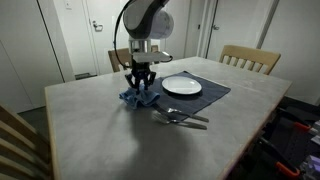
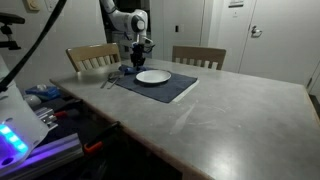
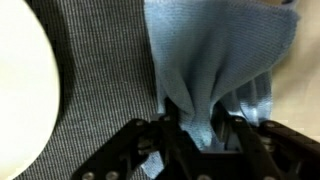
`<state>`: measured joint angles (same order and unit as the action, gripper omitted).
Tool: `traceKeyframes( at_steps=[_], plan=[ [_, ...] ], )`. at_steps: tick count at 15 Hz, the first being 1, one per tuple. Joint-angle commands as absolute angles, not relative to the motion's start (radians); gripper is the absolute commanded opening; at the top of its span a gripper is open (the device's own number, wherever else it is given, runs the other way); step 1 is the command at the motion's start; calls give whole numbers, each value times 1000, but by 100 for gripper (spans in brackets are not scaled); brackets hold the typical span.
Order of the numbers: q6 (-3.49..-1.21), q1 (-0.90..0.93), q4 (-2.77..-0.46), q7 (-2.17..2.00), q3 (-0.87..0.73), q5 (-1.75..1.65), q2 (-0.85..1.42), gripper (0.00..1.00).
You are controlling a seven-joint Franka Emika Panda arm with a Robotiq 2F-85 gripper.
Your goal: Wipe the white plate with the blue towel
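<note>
A blue towel (image 1: 138, 97) lies bunched at the near-left corner of a dark grey placemat (image 1: 215, 92). My gripper (image 1: 140, 84) is down on it with its fingers closing on a fold of the cloth, seen close in the wrist view (image 3: 197, 118). The white plate (image 1: 182, 86) sits on the placemat beside the towel, apart from my gripper; its rim shows at the left edge of the wrist view (image 3: 25, 90). In the exterior view from across the table the plate (image 2: 153, 76) lies in front of my gripper (image 2: 136, 62).
A fork and knife (image 1: 180, 118) lie on the table in front of the placemat. Wooden chairs (image 1: 250, 58) stand round the grey table (image 1: 110, 140). A cluttered bench (image 2: 40, 110) stands beside the table.
</note>
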<state>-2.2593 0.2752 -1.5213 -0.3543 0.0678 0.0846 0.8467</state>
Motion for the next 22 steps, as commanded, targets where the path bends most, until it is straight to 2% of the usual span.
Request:
traceKeyframes(
  at_steps=[1,2,12,17,22],
  plan=[
    [-2263,274,-1488,-356,70,91,879,8],
    [-2259,277,-1486,-360,64,85,881,1],
    [-2236,254,-1491,-404,12,78,874,3],
    [-2227,196,-1497,-265,117,165,859,3],
    [-2226,204,-1510,-263,104,149,824,3]
  ],
)
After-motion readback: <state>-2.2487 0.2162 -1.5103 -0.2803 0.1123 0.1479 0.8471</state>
